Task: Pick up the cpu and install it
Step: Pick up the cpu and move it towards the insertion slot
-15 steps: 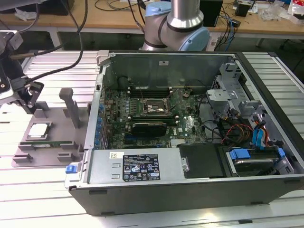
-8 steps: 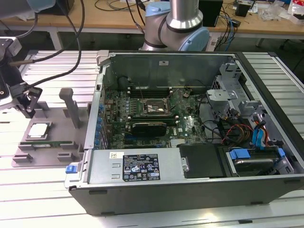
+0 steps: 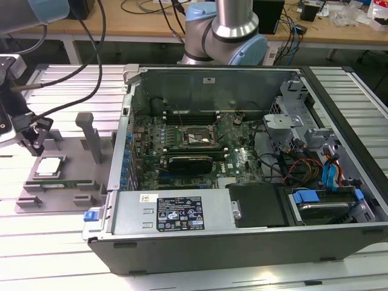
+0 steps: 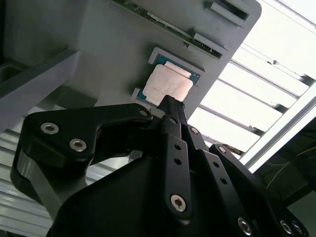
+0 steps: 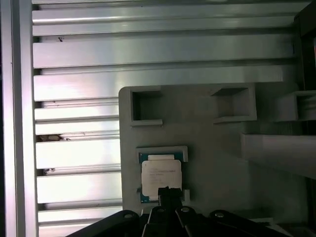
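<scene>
Fingertips of the gripper [image 4: 171,101] are pressed together into one narrow tip with nothing between them. In both wrist views that tip [image 5: 166,190] lies over one edge of the cpu [image 5: 161,174]; it does not touch the chip.

The cpu [image 3: 50,166] lies flat, metal top up, in a small nest with raised corners on a grey fixture plate [image 3: 66,151]. The plate rests on the slatted aluminium table [image 3: 60,242], at the exterior view's left of the open computer case [image 3: 242,242]. Faint print runs across the cpu's lid [image 4: 168,84], too small to read. A green memory stick [image 3: 57,183] sits on edge in a slot of the same plate, just beside the cpu's nest.

In the exterior view the gripper [image 3: 36,140] hangs over the plate, close above the cpu. Inside the case, the black cpu socket [image 3: 195,136] sits on the green motherboard, well apart from the chip. A black label [image 3: 180,213] with white print and symbols is stuck to the grey power supply housing at the case's near wall; a small white sticker sits just left of it, and neither is legible.
</scene>
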Tool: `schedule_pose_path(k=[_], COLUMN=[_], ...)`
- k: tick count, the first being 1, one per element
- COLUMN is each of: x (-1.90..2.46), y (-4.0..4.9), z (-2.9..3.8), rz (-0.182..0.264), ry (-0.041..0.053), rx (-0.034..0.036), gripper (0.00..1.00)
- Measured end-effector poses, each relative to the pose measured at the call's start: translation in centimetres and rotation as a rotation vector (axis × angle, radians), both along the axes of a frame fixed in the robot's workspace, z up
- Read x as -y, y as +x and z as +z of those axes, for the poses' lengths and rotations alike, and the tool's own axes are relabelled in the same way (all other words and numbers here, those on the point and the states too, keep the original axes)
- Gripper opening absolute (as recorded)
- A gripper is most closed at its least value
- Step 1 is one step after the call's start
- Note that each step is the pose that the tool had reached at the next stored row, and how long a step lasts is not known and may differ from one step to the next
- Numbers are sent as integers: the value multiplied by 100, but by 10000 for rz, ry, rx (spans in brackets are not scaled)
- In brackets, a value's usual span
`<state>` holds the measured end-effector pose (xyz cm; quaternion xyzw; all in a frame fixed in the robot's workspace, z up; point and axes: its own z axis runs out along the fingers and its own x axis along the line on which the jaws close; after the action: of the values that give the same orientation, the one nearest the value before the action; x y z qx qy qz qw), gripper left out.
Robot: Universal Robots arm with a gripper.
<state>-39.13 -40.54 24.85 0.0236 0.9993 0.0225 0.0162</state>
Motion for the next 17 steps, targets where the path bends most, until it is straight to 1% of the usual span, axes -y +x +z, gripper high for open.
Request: schedule_pose_path(k=[2,4,6,7,9,13,14,17], x=[0,0,1,0,0,0,0,1], y=[-3,-4,-7,-9,-22,-35,-42,-43], z=[-35,-58,-95,-102,-132,-151,-163,-165], rz=[258,356,504,535,686,814,876,892], ry=[0,0,0,-1,0,-18,-26,-31], rx=[-1,-1,0,0,23,62,88,88], gripper=[11,11,11,11,11,11,11,11])
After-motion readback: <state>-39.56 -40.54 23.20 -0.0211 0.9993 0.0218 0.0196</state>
